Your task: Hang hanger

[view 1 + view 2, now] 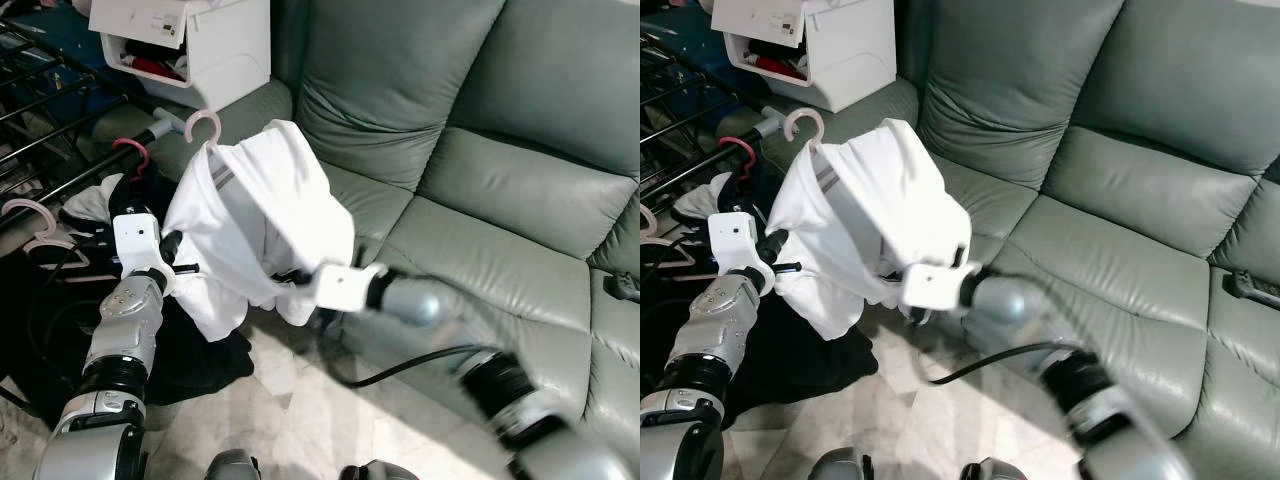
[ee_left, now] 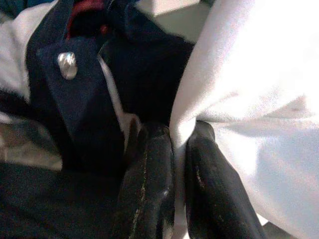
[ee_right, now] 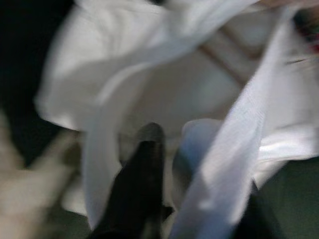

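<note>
A white garment [image 1: 255, 215] hangs on a pink hanger, and the hanger's hook [image 1: 205, 125] sticks up above the collar. My left gripper [image 1: 183, 265] is at the garment's left edge; in the left wrist view its black fingers [image 2: 149, 169] are shut on the white cloth [image 2: 249, 99]. My right gripper [image 1: 300, 280] is at the lower right fold, partly hidden by it. The right wrist view is blurred: one black finger [image 3: 142, 169] shows, and white cloth [image 3: 214, 164] drapes over the other.
A black drying rack [image 1: 60, 100] stands at the left with a red hanger [image 1: 130, 150] and pale pink hangers [image 1: 35, 215]. Behind it is a white box [image 1: 200, 45]. A grey-green sofa [image 1: 480, 200] fills the right. Dark clothes [image 1: 200, 360] lie on the floor, and a black cable [image 1: 400, 368] hangs from my right arm.
</note>
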Motion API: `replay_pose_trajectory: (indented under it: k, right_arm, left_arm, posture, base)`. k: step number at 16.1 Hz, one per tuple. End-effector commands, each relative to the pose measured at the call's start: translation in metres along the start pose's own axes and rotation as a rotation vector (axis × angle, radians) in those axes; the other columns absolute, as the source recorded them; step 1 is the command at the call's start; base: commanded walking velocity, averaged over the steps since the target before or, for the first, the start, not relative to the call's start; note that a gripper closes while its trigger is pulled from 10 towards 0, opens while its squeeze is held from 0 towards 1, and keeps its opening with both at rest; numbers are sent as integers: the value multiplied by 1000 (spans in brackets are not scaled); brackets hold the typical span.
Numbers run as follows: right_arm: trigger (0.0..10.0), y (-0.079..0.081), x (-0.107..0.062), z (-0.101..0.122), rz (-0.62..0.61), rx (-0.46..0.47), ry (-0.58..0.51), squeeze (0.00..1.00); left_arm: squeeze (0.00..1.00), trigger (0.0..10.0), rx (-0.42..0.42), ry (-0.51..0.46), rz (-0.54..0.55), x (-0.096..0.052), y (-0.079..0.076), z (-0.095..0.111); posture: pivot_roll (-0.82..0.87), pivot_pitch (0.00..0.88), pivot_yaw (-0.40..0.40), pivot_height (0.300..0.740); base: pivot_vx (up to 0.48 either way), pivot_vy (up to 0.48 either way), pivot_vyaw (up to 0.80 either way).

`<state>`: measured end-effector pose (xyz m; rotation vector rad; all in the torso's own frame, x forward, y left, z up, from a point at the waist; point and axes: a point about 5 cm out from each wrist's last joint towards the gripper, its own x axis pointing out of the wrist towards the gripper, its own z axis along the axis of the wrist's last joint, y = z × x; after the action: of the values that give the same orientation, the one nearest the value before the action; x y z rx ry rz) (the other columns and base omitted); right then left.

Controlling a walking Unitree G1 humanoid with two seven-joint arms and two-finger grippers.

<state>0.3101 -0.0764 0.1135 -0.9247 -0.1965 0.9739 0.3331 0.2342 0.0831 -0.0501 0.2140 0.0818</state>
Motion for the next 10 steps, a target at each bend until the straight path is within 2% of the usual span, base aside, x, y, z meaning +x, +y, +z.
replay_pose_trajectory:
  k: [1,3,4,5,7,9,10]
  right_arm:
    - [10000,-16,-9,1,-89,-72,-23,1000]
    - [10000,-33,-19,-2,-196,-93,-17,1000]
    - [10000,-46,-28,-7,-296,-93,3,1000]
    - [10000,-51,-37,-17,-345,-96,53,1000]
    - [10000,-43,-50,-42,-322,-110,186,1000]
    - [10000,-18,-55,-51,-188,-18,205,1000]
    - [10000,-3,-56,-50,-91,16,177,1000]
  left_arm:
    - [0,0,-4,-198,10,6,3,45]
    - [0,0,56,-262,-4,5,2,56]
    - [0,0,87,-304,-8,4,3,63]
    - [0,0,104,-339,-11,4,4,71]
    - [0,0,124,-378,-17,3,6,79]
    - [0,0,135,-401,-27,3,7,82]
    - [0,0,163,-422,-55,1,4,84]
  posture:
    - [-32,0,-34,740]
    - [-36,0,-31,740]
    - [-36,0,-31,740]
    - [-38,0,-28,740]
    - [-39,0,-26,740]
    - [-39,0,-24,740]
    - [-41,0,-22,740]
  base:
    - [0,0,0]
    - [0,0,0]
    - [0,0,0]
    - [0,0,0]
    - [0,0,0]
    - [0,0,0]
    - [0,0,0]
